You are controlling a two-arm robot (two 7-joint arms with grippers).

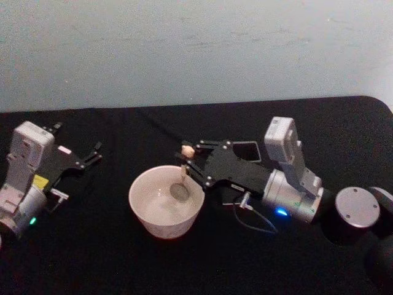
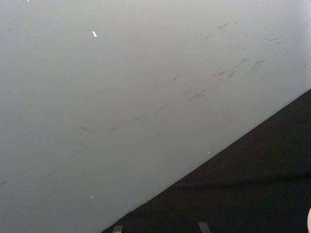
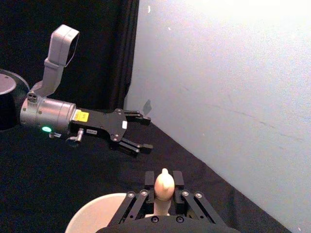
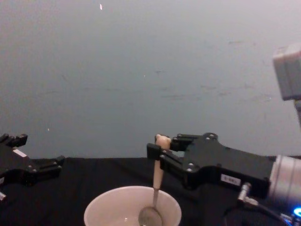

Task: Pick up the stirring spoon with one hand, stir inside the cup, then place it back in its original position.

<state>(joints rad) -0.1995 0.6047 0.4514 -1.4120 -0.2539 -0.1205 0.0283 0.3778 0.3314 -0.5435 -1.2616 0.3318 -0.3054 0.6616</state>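
At the middle of the black table [image 1: 92, 264] sits the cup [image 1: 161, 224]. The stirring spoon [image 4: 157, 181] stands nearly upright in it, with its metal bowl down inside. The right gripper [image 1: 187, 161] reaches in from 3 o'clock, fingers pinched tight on the beige handle near its top. The dark holder [image 1: 250, 151] stands at the cup's 2 o'clock, behind that gripper. Well off at 9 o'clock, the left gripper [image 1: 80, 142] rests with fingers spread, holding nothing.

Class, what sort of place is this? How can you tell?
Probably a robotics lab bench: black-covered table, bare pale wall, right hand holding the stirring spoon in the cup, left hand idle at left.
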